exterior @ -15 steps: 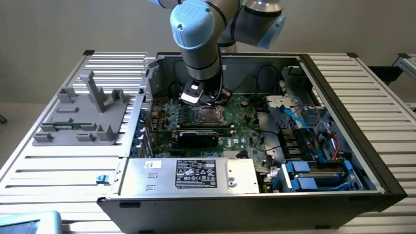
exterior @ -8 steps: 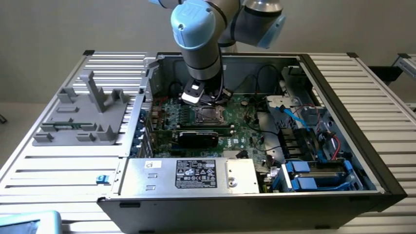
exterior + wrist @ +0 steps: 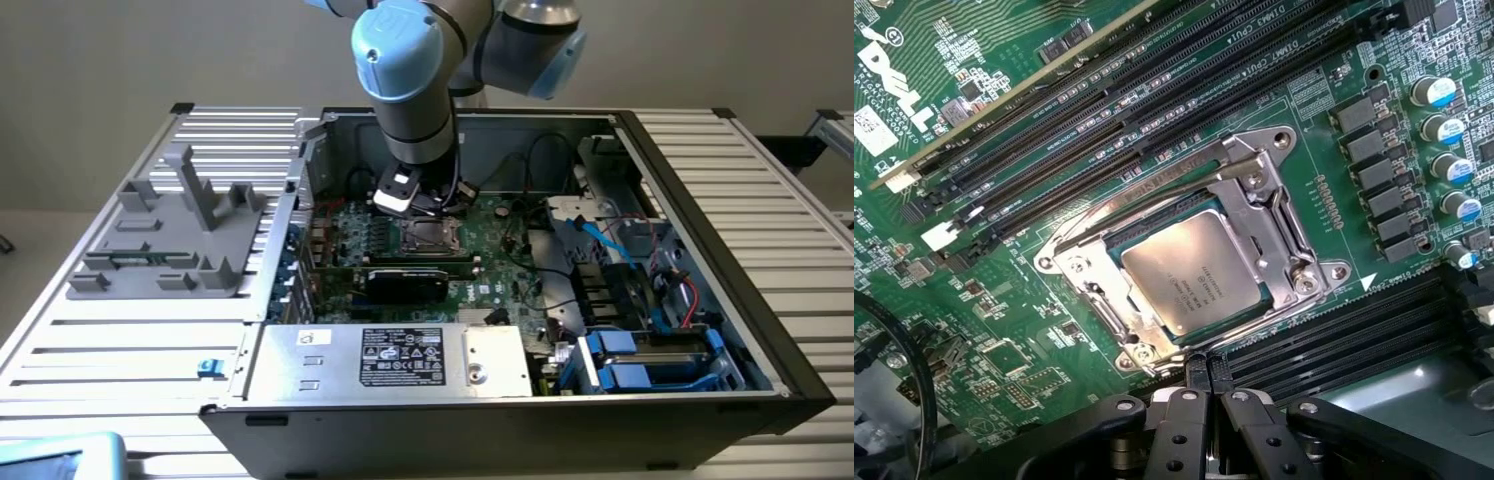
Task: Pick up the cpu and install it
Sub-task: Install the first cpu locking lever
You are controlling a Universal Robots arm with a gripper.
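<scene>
Gripper [image 3: 1205,372] closed, empty, beside cpu [image 3: 1191,275] apparently seated in socket [image 3: 1274,215].

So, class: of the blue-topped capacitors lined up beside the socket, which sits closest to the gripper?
The last capacitor in the row, at the end by the dark memory slots; the others step away from the gripper.

The cpu [image 3: 1191,272], shiny silver-beige square, lies flat in the motherboard socket [image 3: 1279,240].
</scene>
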